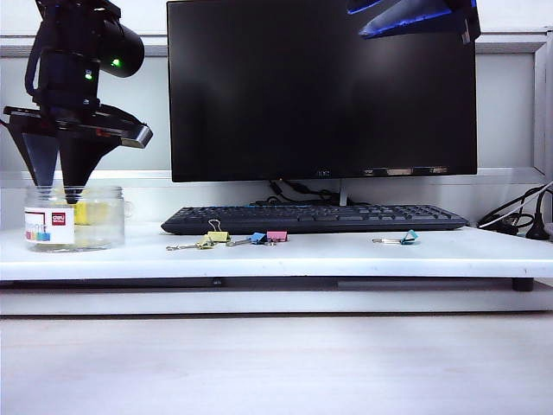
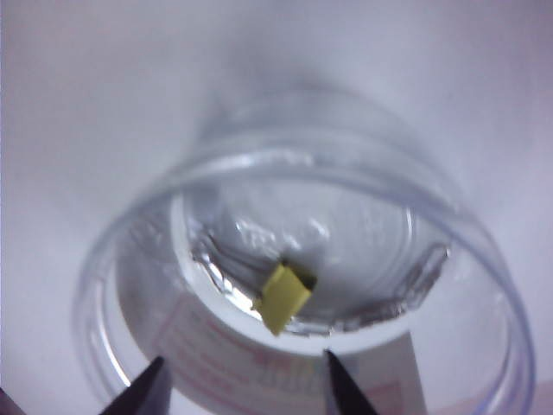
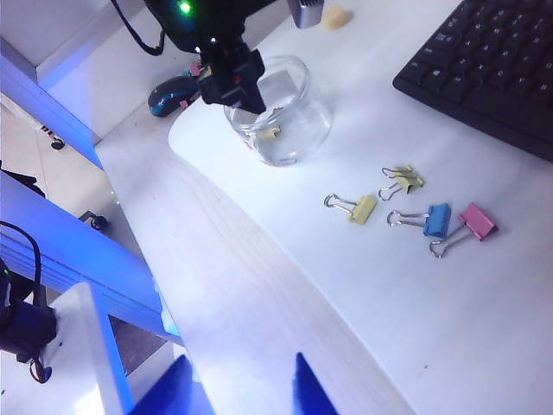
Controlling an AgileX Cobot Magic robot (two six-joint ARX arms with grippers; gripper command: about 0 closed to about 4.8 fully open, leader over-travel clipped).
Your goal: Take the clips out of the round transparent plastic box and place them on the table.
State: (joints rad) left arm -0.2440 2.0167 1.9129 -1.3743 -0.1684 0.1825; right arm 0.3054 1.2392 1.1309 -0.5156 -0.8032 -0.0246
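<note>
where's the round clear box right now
The round transparent plastic box stands at the far left of the table in the exterior view, left of the keyboard, with the open left gripper dipping into it.

Bright, even light washed out the white bench (image 1: pixel 346 255). The left wrist view was soft and blurred, with glare on the clear box (image 2: pixel 302 285) beyond the left pincer (image 2: pixel 246 385). The dark monitor (image 1: pixel 321 86) showed little reflection.
</note>
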